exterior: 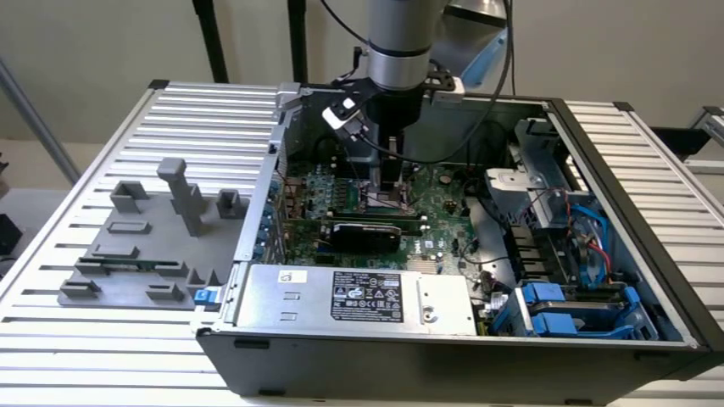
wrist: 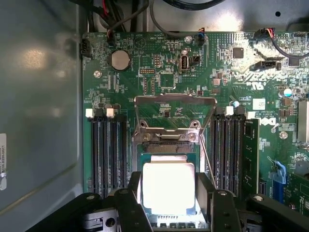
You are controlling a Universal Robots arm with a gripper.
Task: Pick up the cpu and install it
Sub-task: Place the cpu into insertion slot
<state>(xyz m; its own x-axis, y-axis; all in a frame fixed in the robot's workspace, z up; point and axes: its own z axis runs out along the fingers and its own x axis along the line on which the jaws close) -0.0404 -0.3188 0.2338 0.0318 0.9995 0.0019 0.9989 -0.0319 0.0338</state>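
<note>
The cpu point(wrist: 169, 191), a pale silver square chip, sits between my two black fingers point(wrist: 136, 186), which press on its two opposite sides. It is right over the dark socket point(wrist: 166, 151) on the green motherboard point(wrist: 159, 72); I cannot tell whether it rests in the socket or hovers just above it. The socket's metal load frame point(wrist: 175, 99) is flipped open beyond the chip. In the exterior view my gripper point(exterior: 391, 199) reaches straight down into the open computer case point(exterior: 633, 212), low over the board.
Black memory slots point(wrist: 108, 154) flank the socket, with a stick point(wrist: 249, 154) in one. A silver power supply point(exterior: 356, 297) lies at the case front and blue drive bays point(exterior: 565, 314) at the exterior view's right. A grey fixture point(exterior: 158, 237) stands outside.
</note>
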